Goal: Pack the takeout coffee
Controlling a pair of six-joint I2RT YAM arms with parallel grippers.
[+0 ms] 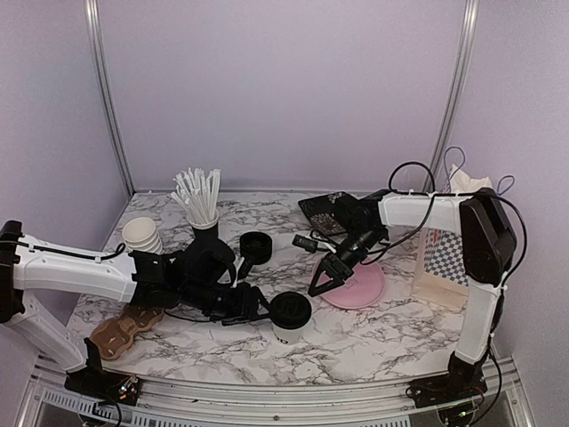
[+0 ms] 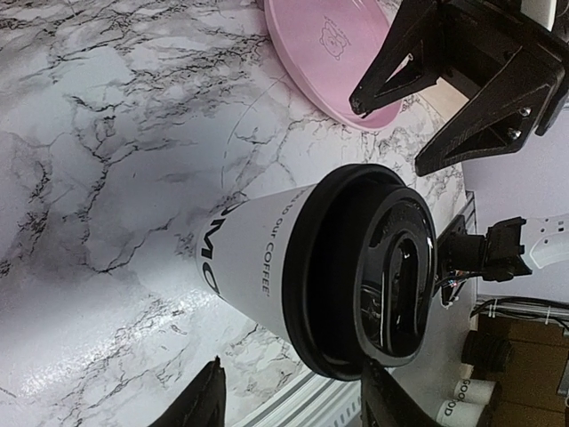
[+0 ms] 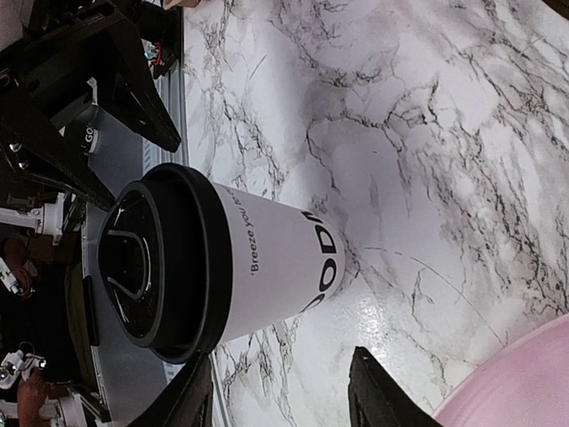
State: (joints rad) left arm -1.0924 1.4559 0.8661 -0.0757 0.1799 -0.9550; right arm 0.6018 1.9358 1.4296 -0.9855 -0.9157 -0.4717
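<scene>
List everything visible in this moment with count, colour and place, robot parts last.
white paper coffee cup with black plastic lid: one, white and black, upright, front centre
round pink plate: one, pink, right of centre
stacked white paper cups: one stack, white, back left
white straws in black holder: one bunch, white, back left
black plastic lids: one stack, black, centre
brown cardboard cup carrier: one, brown, front left
clear plastic bag: one, clear, right edge
marble-patterned table: one, white with grey veins
left arm: one, white and black, jaws open beside the coffee cup
right arm: one, white and black, jaws open at the plate's left edge
</scene>
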